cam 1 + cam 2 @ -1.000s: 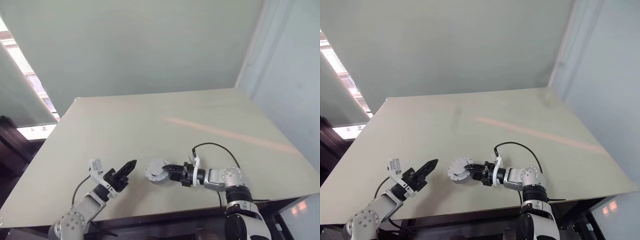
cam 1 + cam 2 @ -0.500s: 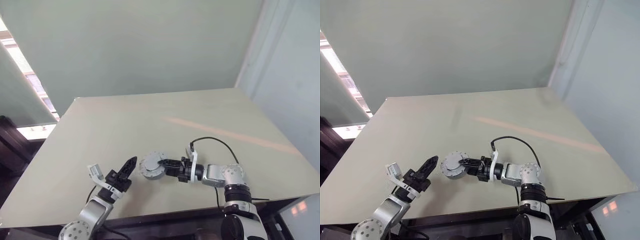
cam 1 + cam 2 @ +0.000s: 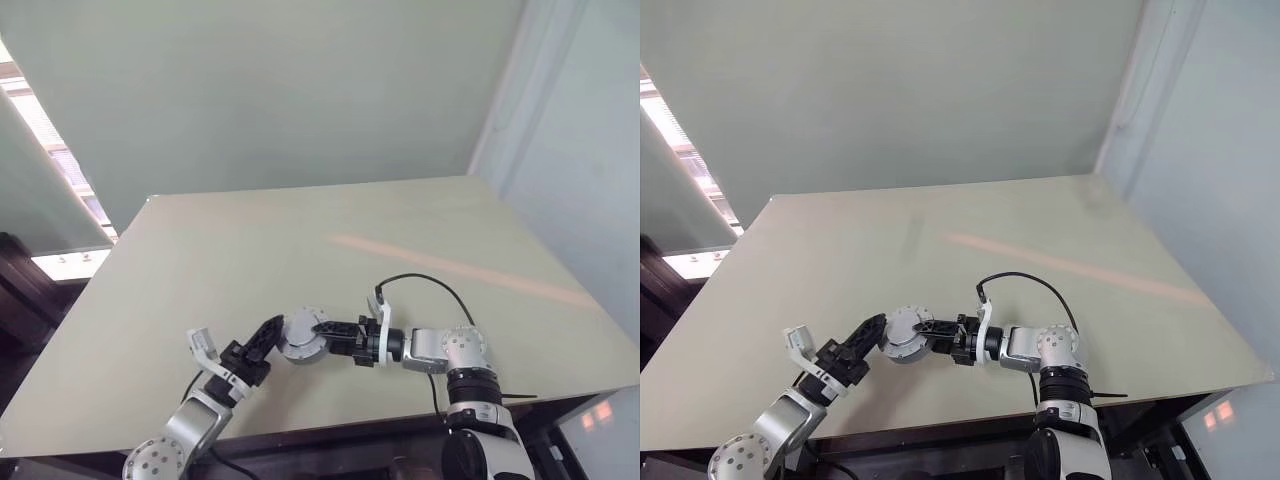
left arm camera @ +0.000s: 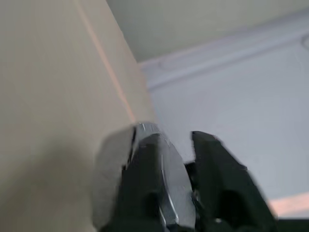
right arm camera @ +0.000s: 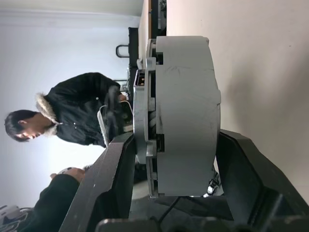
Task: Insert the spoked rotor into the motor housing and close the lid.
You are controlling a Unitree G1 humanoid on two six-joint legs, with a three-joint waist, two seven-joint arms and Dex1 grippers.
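Note:
The motor housing (image 3: 303, 335) is a round light-grey disc with small tabs on its rim, held flat just above the table. My right gripper (image 3: 322, 333) reaches in from the right and is shut on it; the right wrist view shows the thick grey body (image 5: 183, 111) clamped between both black fingers (image 5: 116, 183). A thinner flanged plate sits on one face; I cannot tell whether it is the lid. My left gripper (image 3: 268, 333) comes from the left, open, with the housing's rim (image 4: 169, 188) between its fingers (image 4: 140, 188). The spoked rotor is out of view.
The pale table (image 3: 400, 230) stretches far beyond the two hands, with its front edge close below them. A black cable (image 3: 420, 285) loops over the right wrist. A person in a black jacket (image 5: 72, 111) shows behind the housing in the right wrist view.
The left gripper has moved right up to the housing and opened from shut, now straddling its rim. The right gripper has shifted the housing slightly left.

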